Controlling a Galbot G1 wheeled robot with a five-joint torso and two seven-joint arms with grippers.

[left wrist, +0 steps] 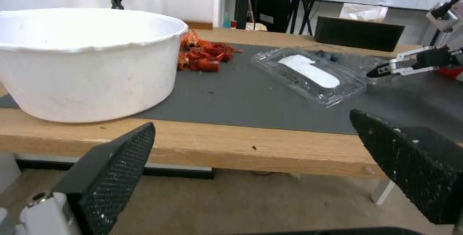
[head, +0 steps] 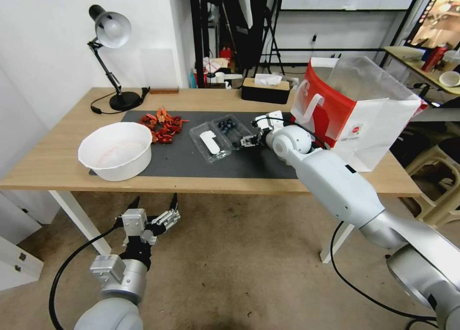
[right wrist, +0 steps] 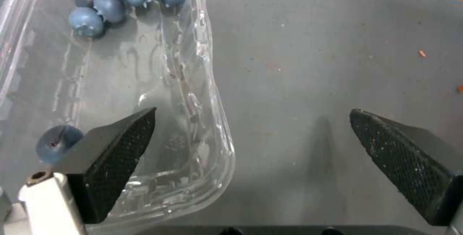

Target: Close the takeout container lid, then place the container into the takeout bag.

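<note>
Spread fingers straddling takeout container rim

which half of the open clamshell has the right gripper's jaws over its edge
The berry-holding tray of the takeout container, nearer the takeout bag. The right gripper is open astride its rim; the lid with the white label lies untouched on the other side.

Even indoor light, soft shadows, perhaps slight wide-angle edge bending.
</note>
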